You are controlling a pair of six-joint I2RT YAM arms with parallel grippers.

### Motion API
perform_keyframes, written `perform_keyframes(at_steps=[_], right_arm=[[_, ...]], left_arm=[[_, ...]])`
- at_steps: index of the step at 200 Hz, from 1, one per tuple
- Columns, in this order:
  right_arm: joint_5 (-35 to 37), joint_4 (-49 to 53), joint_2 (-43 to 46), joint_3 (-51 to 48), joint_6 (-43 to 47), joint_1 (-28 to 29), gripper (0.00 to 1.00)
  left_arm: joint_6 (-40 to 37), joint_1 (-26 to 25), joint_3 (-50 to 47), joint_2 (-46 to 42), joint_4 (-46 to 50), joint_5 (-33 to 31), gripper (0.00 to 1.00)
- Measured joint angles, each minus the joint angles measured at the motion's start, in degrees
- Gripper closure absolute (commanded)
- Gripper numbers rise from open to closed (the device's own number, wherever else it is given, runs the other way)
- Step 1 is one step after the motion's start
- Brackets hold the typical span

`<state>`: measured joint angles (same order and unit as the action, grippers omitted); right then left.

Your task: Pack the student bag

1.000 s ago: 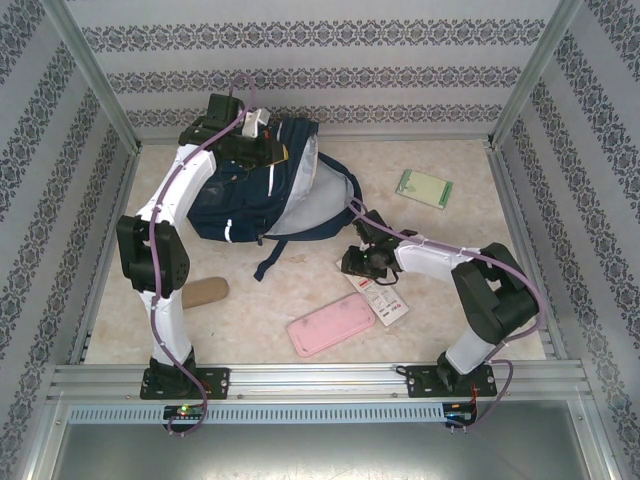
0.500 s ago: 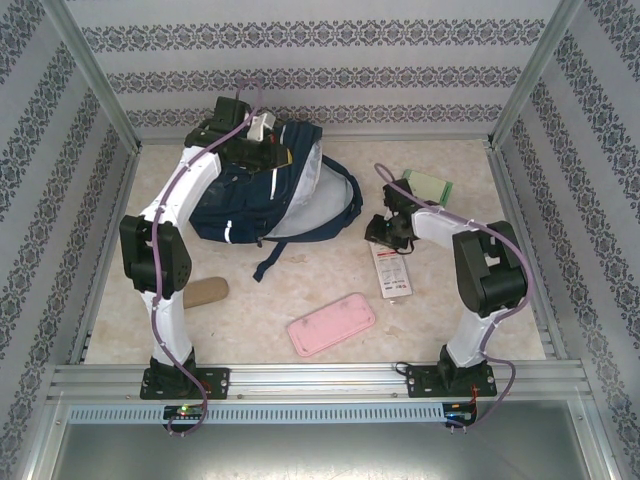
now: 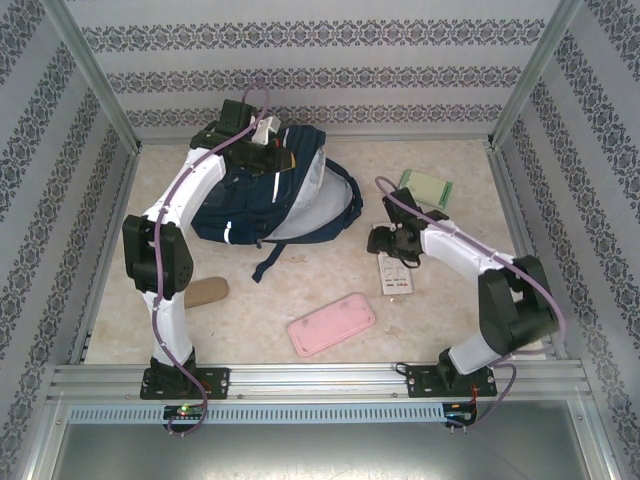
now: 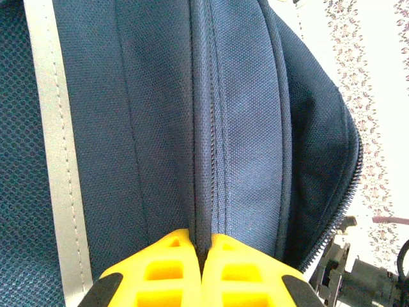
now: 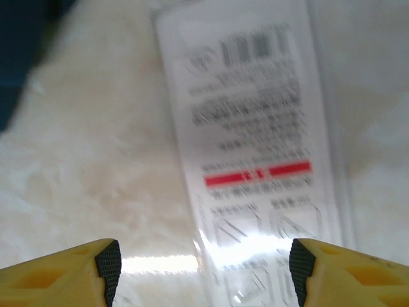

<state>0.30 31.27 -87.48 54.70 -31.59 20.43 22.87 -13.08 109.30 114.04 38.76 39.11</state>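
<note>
The student bag (image 3: 262, 200), navy with thin white stripes, lies at the back left with its main compartment gaping toward the right and pale grey lining showing. My left gripper (image 3: 262, 148) is at the bag's top edge. In the left wrist view that gripper (image 4: 201, 242) is shut, pinching a ridge of navy bag fabric (image 4: 243, 115) between its yellow fingers. My right gripper (image 3: 384, 241) hovers right of the bag over a white packet (image 3: 395, 277) with a red stripe. In the right wrist view that gripper (image 5: 204, 263) stands open, with the packet (image 5: 255, 147) flat on the table beneath it and not held.
A pink flat pencil case (image 3: 331, 323) lies near the front centre. A green notebook (image 3: 427, 187) rests at the back right, and a brown oval object (image 3: 206, 292) sits beside the left arm. A dark bag strap (image 3: 272, 258) trails toward the middle. Patterned walls enclose the table.
My right gripper has opened wide. Its arm swung right, and the white packet turned and slid away from the pencil case. The left gripper keeps its pinch on the bag.
</note>
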Motion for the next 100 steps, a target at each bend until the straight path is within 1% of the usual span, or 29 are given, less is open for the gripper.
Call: perform_keyframes(at_steps=[22,37,100], right_arm=[[5.14,3.08,1.18,-1.07,-0.07,2.64,0.26],[7.37,4.63,0.31,-0.55,0.09,5.20,0.28],[13.77,8.44,-9.53,4.94,1.92,10.80,0.38]], left_arm=[[-0.11,-0.07,0.00,0.00,0.00,-0.11,1.00],[-0.17,-0.07,0.00,0.00,0.00,-0.17,1.00],[-0.17,-0.22,-0.57,0.00,-0.07,-0.15,1.00]])
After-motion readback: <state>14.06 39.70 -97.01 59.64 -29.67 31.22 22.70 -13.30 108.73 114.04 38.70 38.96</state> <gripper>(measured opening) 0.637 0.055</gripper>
